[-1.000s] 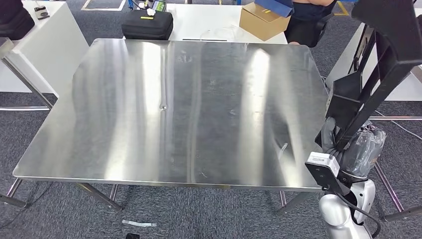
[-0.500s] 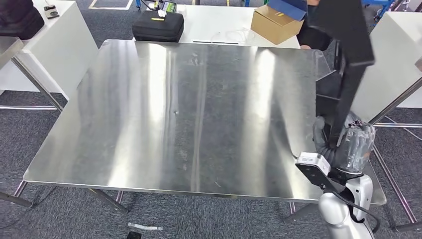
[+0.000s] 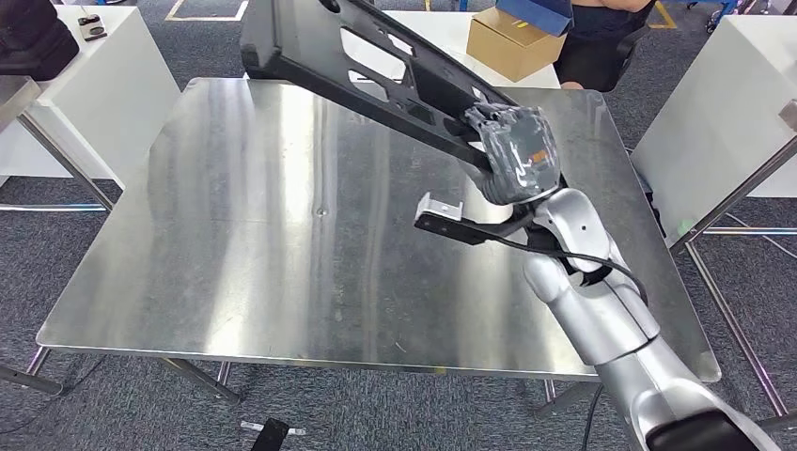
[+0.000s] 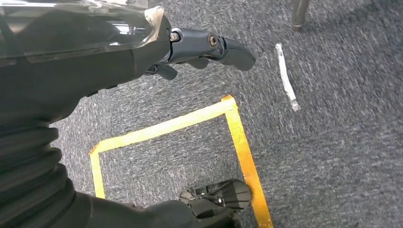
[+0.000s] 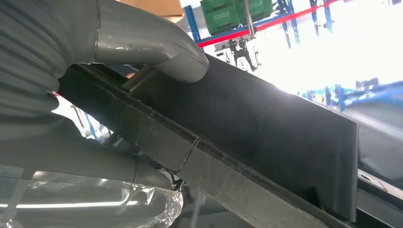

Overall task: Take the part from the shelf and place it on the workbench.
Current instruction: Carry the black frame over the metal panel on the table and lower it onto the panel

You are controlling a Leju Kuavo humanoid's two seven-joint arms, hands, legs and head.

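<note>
A humanoid robot's right hand, wrapped in clear plastic film, grips one end of a long black part and holds it in the air above the steel workbench. The part is a flat, moulded panel with several cut-out openings; it slants up and away from the hand toward the far left corner of the bench, clear of the surface. The right wrist view shows the grey thumb pressed over the panel's textured edge, with the other fingers closed beneath it.

The silver right arm reaches in over the bench's near right edge, a small camera bracket jutting from its wrist.

The left hand hangs over grey carpet marked with orange floor tape. It holds nothing, its dark fingers stretched out loosely.

Beyond the bench stands a white table carrying a cardboard box, with a person just behind it.
</note>
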